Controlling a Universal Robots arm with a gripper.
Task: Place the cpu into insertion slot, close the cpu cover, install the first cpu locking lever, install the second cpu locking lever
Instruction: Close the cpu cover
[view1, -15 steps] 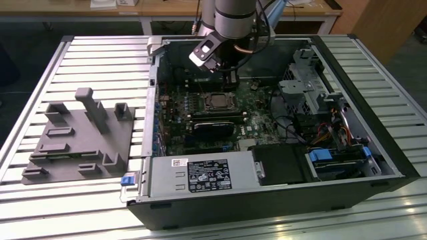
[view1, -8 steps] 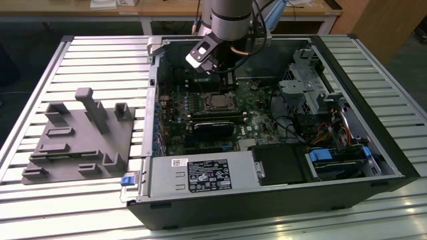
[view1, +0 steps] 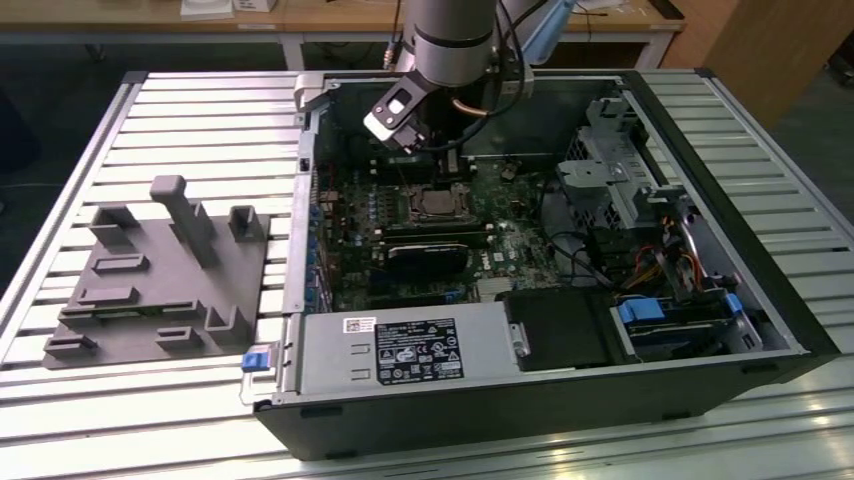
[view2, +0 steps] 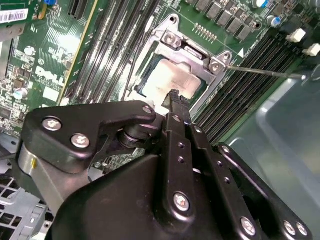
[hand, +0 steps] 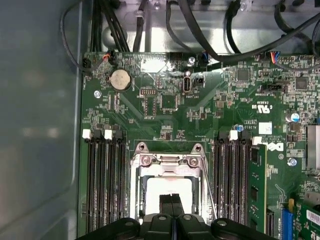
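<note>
Right below the gripper (hand: 172, 199), clamped narrow and empty, the chip (hand: 154, 187) lies seated with the cover (hand: 167, 160) lowered over it; one thin lever (view2: 265, 71) beside looks unlatched

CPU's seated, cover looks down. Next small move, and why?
Probably shift the gripper, jaws shut, toward the lever jutting over the memory slots: the cpu cover lies flat over the cpu, yet that lever looks unlatched.

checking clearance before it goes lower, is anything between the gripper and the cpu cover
Nothing visible does: in the first wrist view the gripper hangs directly over the cpu cover, no cable or part between.
</note>
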